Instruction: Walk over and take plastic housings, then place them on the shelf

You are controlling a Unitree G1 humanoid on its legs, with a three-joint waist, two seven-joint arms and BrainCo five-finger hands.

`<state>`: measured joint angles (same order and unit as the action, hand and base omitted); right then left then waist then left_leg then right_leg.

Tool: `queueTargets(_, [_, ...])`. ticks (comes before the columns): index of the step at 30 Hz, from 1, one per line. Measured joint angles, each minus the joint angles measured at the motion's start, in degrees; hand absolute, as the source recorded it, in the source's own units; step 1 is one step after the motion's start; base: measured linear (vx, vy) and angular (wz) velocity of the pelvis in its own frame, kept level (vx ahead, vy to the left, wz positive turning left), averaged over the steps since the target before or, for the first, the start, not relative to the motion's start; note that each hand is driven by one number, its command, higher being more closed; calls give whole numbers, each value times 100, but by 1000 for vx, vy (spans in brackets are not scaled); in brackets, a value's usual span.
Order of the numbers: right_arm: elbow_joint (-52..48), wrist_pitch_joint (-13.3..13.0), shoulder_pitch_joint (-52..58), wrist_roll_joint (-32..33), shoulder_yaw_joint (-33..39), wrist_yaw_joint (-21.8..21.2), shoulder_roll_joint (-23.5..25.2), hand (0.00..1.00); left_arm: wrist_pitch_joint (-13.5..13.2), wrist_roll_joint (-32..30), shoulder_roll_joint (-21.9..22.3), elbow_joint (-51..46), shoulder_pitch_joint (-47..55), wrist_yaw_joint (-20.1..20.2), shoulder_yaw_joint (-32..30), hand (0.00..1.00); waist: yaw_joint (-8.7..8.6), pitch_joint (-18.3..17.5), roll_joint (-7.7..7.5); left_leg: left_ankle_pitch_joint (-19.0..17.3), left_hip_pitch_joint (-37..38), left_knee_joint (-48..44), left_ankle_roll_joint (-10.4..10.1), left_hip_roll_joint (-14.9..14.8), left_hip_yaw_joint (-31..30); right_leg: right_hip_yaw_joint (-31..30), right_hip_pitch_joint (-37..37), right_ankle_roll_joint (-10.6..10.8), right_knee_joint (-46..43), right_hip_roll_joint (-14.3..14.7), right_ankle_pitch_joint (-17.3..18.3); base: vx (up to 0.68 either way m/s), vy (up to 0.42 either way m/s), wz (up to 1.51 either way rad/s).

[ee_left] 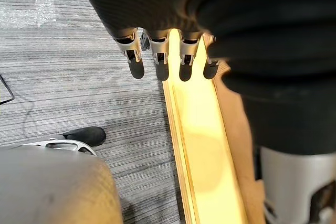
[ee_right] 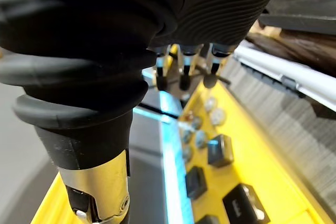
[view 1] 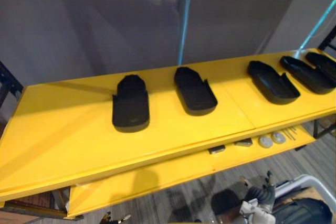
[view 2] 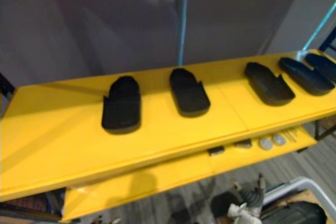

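Left hand (ee_left: 160,62): released, fingers straight and hanging down, nothing in it. Grey striped carpet (ee_left: 63,77) is below the fingertips, and a strip of the yellow shelving runs on past them.

Right hand (ee_right: 184,75): also released, fingers relaxed, holding nothing. The lower yellow shelf (view 1: 157,174) is just beyond its fingertips, with small black blocks (ee_right: 219,150) and silver round discs (view 1: 265,141) lying on it.

Five black plastic housings, shallow shoe-shaped shells, all lie on the flat yellow top shelf (view 1: 63,124). They are ahead of both my hands, well apart from them and touching neither.
- leftmost housing (view 1: 130,106): on my left-hand side, alone, with bare shelf all round it
- second housing (view 1: 195,92): between the two hands' sides, apart from its neighbours
- third housing (view 1: 272,82): ahead of my right hand
- fourth housing (view 1: 306,73) and fifth housing (view 1: 323,62): further out past my right hand, close side by side at the shelf's far end; I can't tell whether they touch

The third, fourth and fifth housings lie angled; the leftmost two sit roughly square to the shelf edge.
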<state>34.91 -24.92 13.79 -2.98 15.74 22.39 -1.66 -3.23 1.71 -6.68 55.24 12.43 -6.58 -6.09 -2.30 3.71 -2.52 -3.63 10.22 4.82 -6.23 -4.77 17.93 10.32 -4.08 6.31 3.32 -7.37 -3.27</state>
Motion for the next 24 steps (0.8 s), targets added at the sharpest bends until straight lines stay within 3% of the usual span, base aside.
queueTargets(4, [454,59,-177,116,-6,-303,-48,0,50,143,-11,20,-1,-6,-75,0,5,162,34,-4,92,18,36,54,-38,29,9,10,-273,-78,141,-10,16,6])
queueTargets(7, [958,219,-227,264,-10,-758,-67,0,264,640,54,61,37,-39,-329,0,104,284,-3,-47,200,-6,113,139,-188,128,13,-20,-669,-211,390,-7,58,22])
queueTargets(9, [1543,323,-529,283,-152,-1141,-83,0,457,971,83,62,98,-102,-729,0,323,326,-48,-237,56,-344,168,183,-184,119,6,1,-506,-276,320,47,63,-7])
queueTargets(12, [1819,415,-845,274,-507,-1706,-117,0,618,1254,136,197,220,-192,-1038,0,473,362,-74,-659,-314,-1107,186,108,-116,46,-11,96,-248,-272,110,102,53,-18])
queueTargets(14, [1789,414,-949,224,-632,-1887,-138,0,655,1416,262,240,288,-201,-1151,0,487,349,-92,-689,-332,-1141,204,113,-50,72,-19,97,-121,-262,-3,106,52,-20])
queueTargets(17, [1723,421,-995,56,-646,-1980,-191,0,626,1298,277,245,257,-199,-1105,0,477,363,-69,-690,-332,-1135,210,135,-34,89,-83,42,36,-258,-88,46,21,-10])
queueTargets(20, [1533,483,-867,-7,-736,-1878,-284,0,534,635,259,217,-9,-168,-903,0,463,364,-60,-689,-333,-1127,211,130,-104,149,-112,37,84,-247,-91,20,-12,6])
queueTargets(24, [462,487,-462,-134,-989,-1585,-389,0,556,-224,174,215,-194,-50,-637,0,320,353,-39,-690,-296,-1113,209,111,45,5,-46,19,84,-218,-113,-14,-1,-15])
